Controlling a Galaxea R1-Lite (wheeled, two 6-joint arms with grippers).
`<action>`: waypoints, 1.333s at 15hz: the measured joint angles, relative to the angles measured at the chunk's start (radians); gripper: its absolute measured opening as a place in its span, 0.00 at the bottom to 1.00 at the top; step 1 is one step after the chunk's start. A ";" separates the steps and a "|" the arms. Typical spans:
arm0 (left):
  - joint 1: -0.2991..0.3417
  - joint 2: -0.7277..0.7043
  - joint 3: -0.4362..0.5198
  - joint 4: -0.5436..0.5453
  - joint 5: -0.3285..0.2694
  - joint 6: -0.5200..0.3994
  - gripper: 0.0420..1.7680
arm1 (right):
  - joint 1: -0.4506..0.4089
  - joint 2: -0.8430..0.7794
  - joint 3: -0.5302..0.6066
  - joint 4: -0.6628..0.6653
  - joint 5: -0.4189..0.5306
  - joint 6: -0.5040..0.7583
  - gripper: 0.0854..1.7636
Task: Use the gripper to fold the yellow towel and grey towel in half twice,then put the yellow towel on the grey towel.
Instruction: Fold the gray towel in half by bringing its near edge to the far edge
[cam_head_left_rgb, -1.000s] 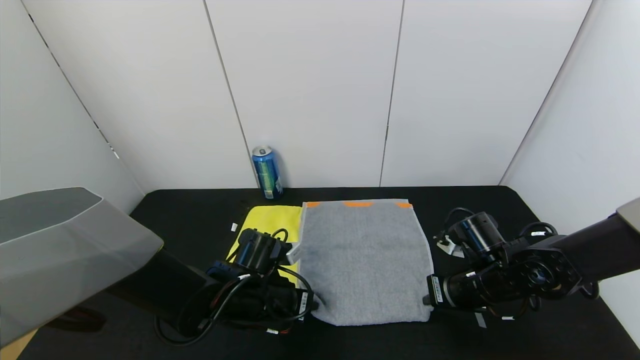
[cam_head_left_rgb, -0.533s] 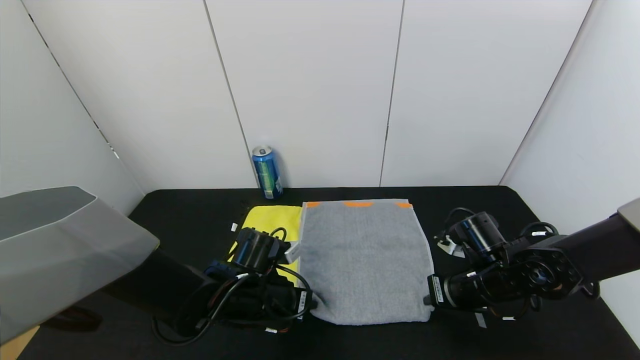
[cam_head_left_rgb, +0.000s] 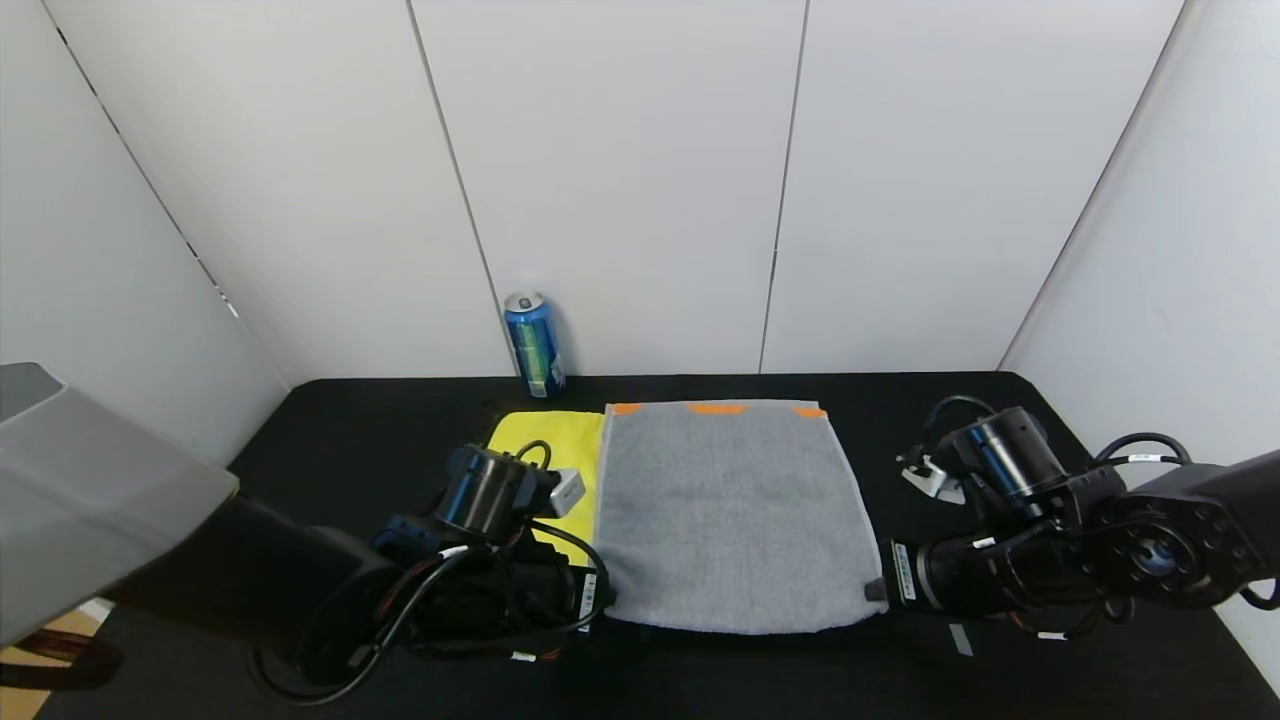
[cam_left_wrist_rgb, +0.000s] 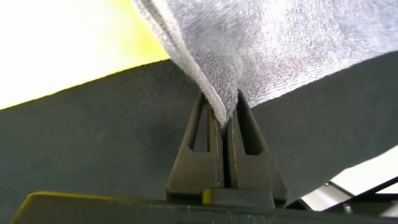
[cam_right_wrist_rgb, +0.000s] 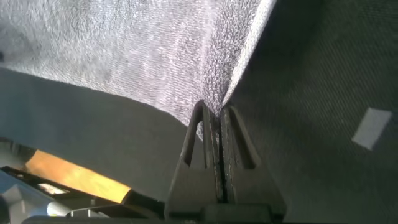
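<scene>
1. Head view: the grey towel (cam_head_left_rgb: 730, 520) lay flat mid-table, orange patches at its far edge, apparently not fully folded. The yellow towel (cam_head_left_rgb: 545, 450) lay partly under its left edge, so stacking remained undone. The left gripper (cam_head_left_rgb: 600, 598) and right gripper (cam_head_left_rgb: 876, 590) sat at the near corners.
2. Left wrist view: the left gripper (cam_left_wrist_rgb: 225, 127) was clamped on a grey corner.
3. Right wrist view: the right gripper (cam_right_wrist_rgb: 216, 121) pinched the other corner.

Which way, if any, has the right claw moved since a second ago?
Yes. The right claw, shut on the large grey terry towel, has moved up.
</scene>
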 joint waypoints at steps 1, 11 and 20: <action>0.000 -0.019 0.004 0.011 0.002 0.000 0.05 | 0.001 -0.020 0.010 0.001 0.000 0.000 0.03; -0.007 -0.200 0.075 0.074 0.034 0.000 0.05 | 0.012 -0.224 0.114 0.028 -0.001 0.002 0.03; -0.039 -0.392 0.150 0.147 0.055 -0.001 0.05 | 0.027 -0.418 0.171 0.124 0.001 0.007 0.03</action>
